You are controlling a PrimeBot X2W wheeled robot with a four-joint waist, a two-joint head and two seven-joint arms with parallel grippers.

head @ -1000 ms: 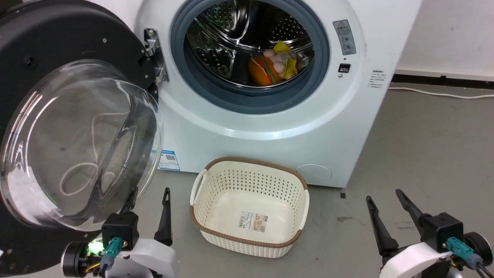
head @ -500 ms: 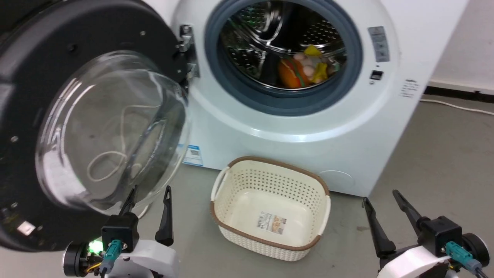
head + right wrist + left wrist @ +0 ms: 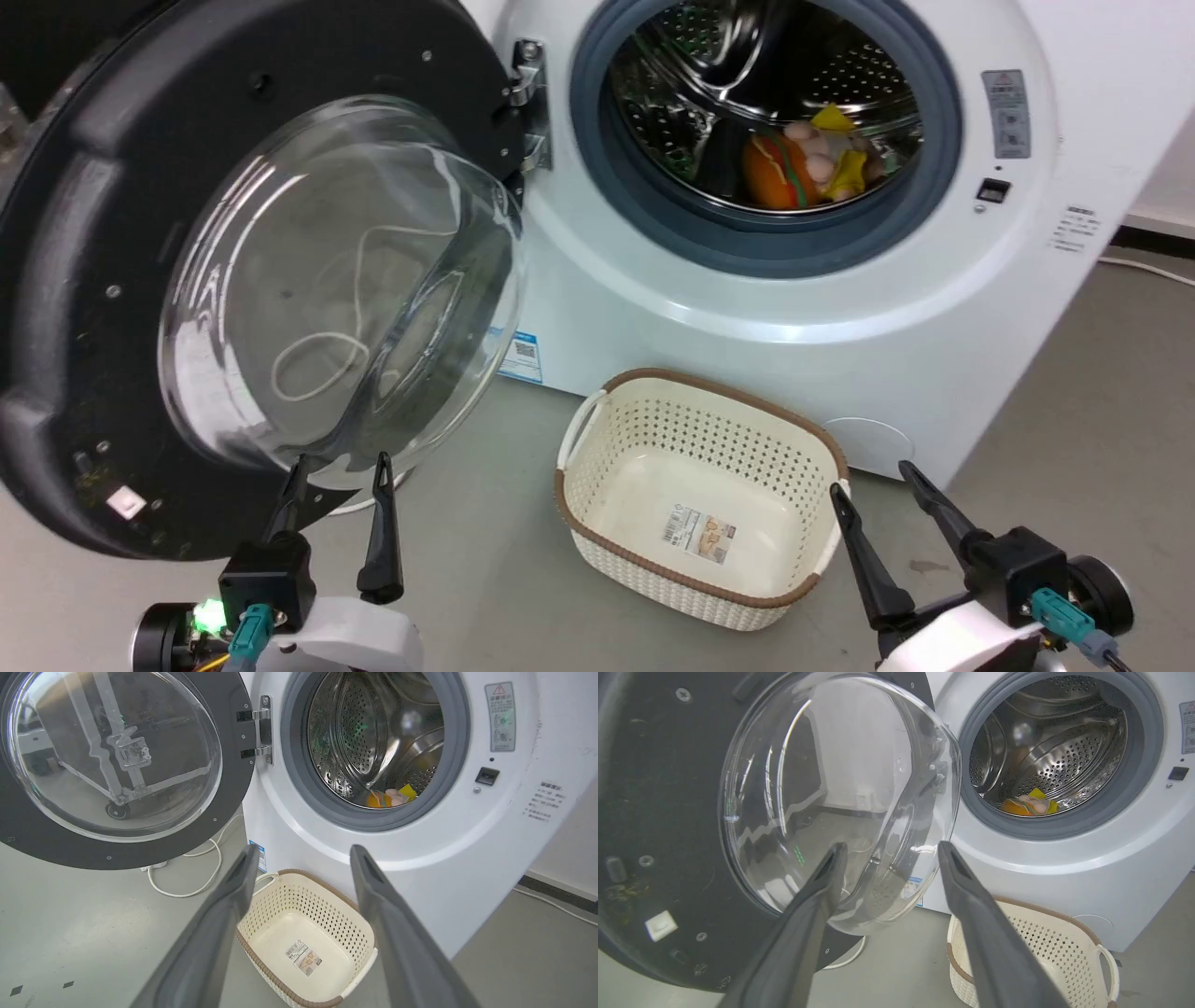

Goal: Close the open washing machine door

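Approaching, by our read: no contact with the door yet that we can confirm. Our left gripper [image 3: 340,464] is empty, fingers [image 3: 817,896] spread wide, low in the head view with its tips crossing the bottom of the glass bowl. Touching or just short of it, we can't tell, and the left wrist view doesn't settle it either. Our right gripper [image 3: 870,478] is also wide and empty, parked low on the right, well apart from the door.

The washing machine door [image 3: 280,280] is swung fully open to the left of the opening, inner face and bowl toward us, hinge [image 3: 527,103] on its right edge. The drum [image 3: 728,84] is exposed, with soft toys [image 3: 803,168] lying inside, clear of the rubber ring.

For the next move, we'd get the left gripper around the free edge (the side far from the hinge), onto the black rim rather than the glass, then sweep it right on the hinge arc until it latches. The basket [image 3: 653,593] sits on the floor just below the opening. The door looks to pass above it, but we'd watch that clearance.
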